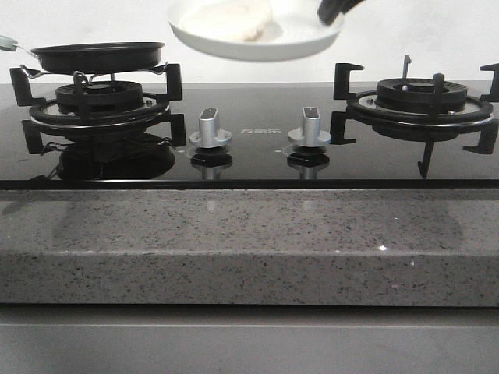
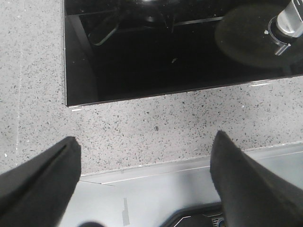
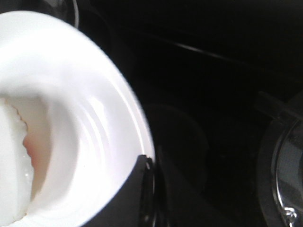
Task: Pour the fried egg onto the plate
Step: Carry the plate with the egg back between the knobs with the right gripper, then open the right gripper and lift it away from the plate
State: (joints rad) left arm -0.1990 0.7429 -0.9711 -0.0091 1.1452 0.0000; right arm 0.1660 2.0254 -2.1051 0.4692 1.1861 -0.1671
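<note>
Flat pale fried egg [image 1: 232, 17] lies in the glossy white round plate [image 1: 300, 43], rim clamped by right pincer [image 1: 334, 9]; left pincer [image 2: 144, 156] apart above the speckled grey worktop [image 2: 142, 123].

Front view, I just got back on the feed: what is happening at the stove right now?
The right claw holds the plate by its rim, up in the air above the middle of the stovetop. The fried egg already lies on the plate. The black pan sits on the left burner, and no egg shows in it from here. The left claw hangs open over the stone counter edge, holding nothing. The right burner is bare.
</note>
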